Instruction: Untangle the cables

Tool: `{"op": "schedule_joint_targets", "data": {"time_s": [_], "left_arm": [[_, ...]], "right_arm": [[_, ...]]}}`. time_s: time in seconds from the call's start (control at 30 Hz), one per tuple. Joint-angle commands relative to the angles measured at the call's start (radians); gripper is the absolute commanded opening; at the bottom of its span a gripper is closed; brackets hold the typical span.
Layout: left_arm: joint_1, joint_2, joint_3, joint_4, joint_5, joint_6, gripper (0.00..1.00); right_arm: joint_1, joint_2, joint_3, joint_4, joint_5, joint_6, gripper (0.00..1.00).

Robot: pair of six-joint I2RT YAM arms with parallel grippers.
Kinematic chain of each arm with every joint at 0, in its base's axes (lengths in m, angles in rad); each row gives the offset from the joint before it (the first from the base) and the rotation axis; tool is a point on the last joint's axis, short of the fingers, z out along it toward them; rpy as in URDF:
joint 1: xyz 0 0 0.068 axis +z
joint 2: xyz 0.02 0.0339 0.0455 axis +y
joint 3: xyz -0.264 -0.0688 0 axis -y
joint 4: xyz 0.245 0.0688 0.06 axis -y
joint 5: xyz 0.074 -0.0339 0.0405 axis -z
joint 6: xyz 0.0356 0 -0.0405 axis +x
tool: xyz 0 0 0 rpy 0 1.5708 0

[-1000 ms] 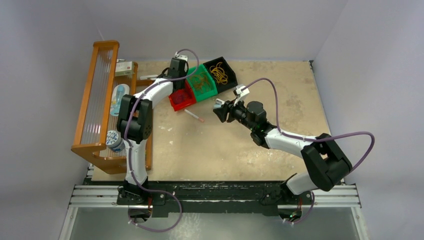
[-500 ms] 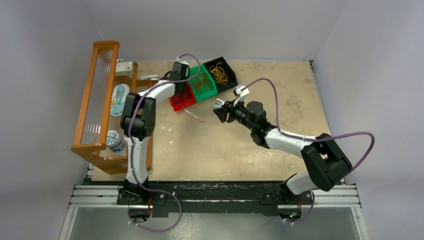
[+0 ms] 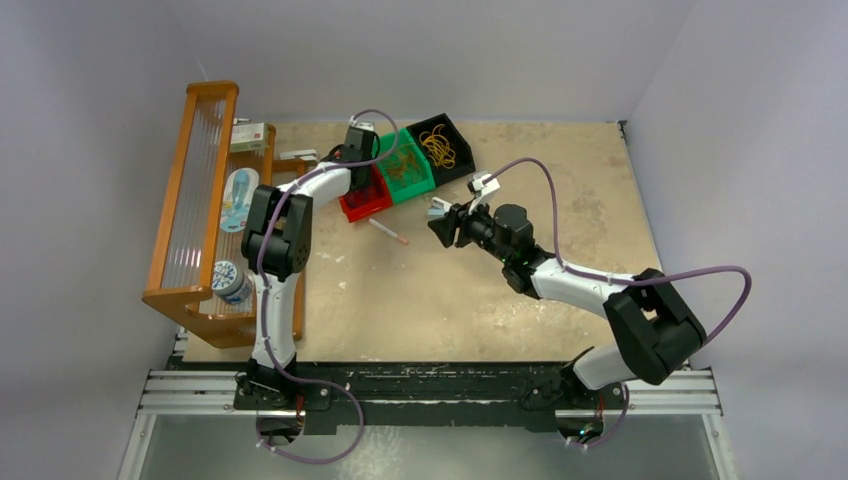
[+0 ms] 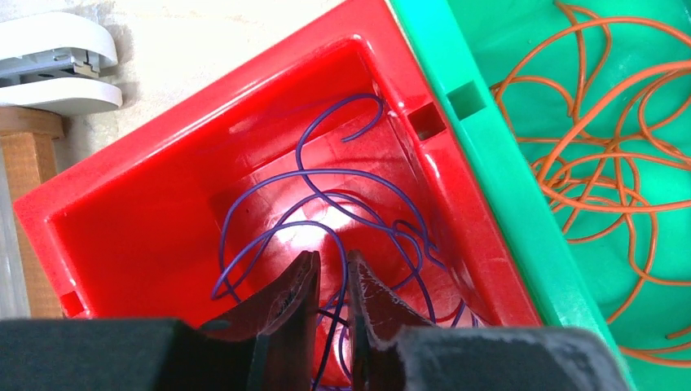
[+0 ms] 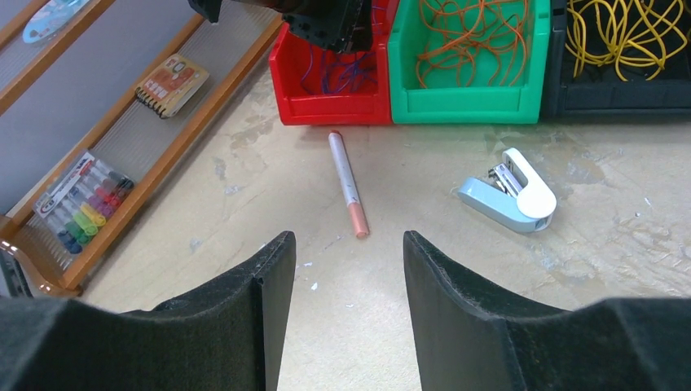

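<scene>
With your left jaws barely parted over the purple cables (image 4: pixel 342 172) in the red bin (image 4: pixel 147 220) and your right jaws half open, empty, those light, springy strands probably wanted pinching at a free end.

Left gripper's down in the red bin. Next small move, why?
Probably open the left gripper a bit wider before lifting: its jaws stand narrowly apart among the purple wires in the red bin, so a strand could snag.
</scene>
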Motion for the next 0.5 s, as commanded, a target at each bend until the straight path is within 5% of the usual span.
{"op": "schedule_joint_targets", "data": {"time_s": [0.0,0.47], "left_arm": [[0.006,-0.094,-0.008,0.037,-0.013,-0.04,0.21],[0.006,-0.201,-0.003,0.003,-0.025,-0.059,0.38]], "right_arm": [[-0.003,-0.031,0.004,0.03,0.021,-0.01,0.54],[-0.003,-0.013,0.013,0.037,0.007,-0.007,0.55]]}}
